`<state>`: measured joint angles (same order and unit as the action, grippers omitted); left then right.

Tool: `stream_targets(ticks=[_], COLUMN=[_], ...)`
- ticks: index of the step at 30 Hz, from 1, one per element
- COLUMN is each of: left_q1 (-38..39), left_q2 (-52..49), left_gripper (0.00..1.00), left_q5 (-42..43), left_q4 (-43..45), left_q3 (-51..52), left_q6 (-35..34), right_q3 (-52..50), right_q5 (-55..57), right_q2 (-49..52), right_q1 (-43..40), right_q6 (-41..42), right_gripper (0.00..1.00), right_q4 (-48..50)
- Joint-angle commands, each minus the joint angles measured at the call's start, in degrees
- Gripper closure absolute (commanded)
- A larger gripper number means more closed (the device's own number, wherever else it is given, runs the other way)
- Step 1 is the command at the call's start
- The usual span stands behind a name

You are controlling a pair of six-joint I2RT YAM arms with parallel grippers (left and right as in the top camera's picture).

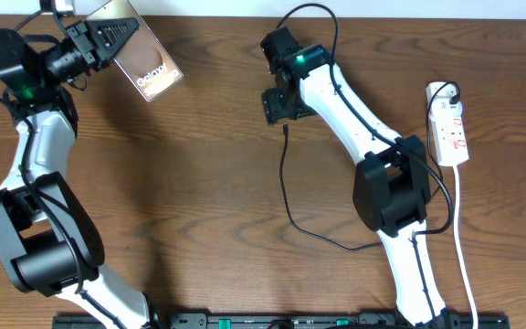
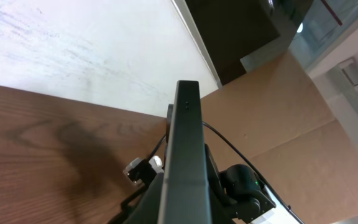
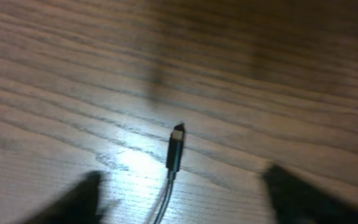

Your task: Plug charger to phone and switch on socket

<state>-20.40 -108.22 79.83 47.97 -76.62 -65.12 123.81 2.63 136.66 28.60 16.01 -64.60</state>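
My left gripper [image 1: 108, 38] is shut on one end of the bronze-brown phone [image 1: 153, 73], holding it tilted at the table's far left with its "Galaxy" lettering facing up. In the left wrist view the phone [image 2: 185, 149] shows edge-on. The charger, a thin black cable [image 1: 286, 192], lies on the table. Its plug tip [image 1: 284, 129] is just in front of my right gripper [image 1: 281, 105]. In the right wrist view the plug tip [image 3: 176, 149] lies on the wood between the open fingers [image 3: 191, 196], untouched. The white socket strip [image 1: 448, 123] lies at the far right.
The socket's white cord [image 1: 459, 238] runs down the right side toward the front edge. The charger cable loops across the table and under the right arm to the socket strip. A white wall and cardboard panels stand behind the table in the left wrist view.
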Motion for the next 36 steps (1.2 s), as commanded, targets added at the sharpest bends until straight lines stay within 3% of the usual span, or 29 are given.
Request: stream_targets(ticks=[1, 11, 20, 25, 28, 33, 36], left_q1=[0.1, 0.1, 0.1, 0.1, 0.1, 0.1, 0.1], left_q2=[0.8, 0.8, 0.8, 0.8, 0.8, 0.8, 0.8], left_gripper=[0.93, 0.93, 0.93, 0.93, 0.92, 0.92, 0.92], left_q5=[0.7, 1.0, 1.8, 1.8, 1.8, 1.8, 1.8], left_q4=[0.5, 0.5, 0.5, 0.5, 0.5, 0.5, 0.5], left_q3=[-0.5, -0.5, -0.5, -0.5, -0.5, -0.5, -0.5], left_q6=[0.8, 0.8, 0.8, 0.8, 0.8, 0.8, 0.8], right_q3=[0.1, -3.1, -9.9, -13.2, -13.3, -13.3, -13.4], right_q5=[2.8, 2.8, -1.1, -2.0, -1.9, -2.0, -2.0], right_q2=[-1.3, -1.3, -1.3, -1.3, -1.3, -1.3, -1.3], right_q1=[0.2, 0.8, 2.5, 2.7, 2.6, 2.6, 2.6], right_q6=[1.7, 11.7, 12.3, 12.7, 13.8, 14.2, 14.3], right_gripper=[0.01, 0.01, 0.01, 0.06, 0.16, 0.5, 0.65], right_q4=[0.1, 2.3, 7.9, 11.7, 11.7, 11.6, 11.6])
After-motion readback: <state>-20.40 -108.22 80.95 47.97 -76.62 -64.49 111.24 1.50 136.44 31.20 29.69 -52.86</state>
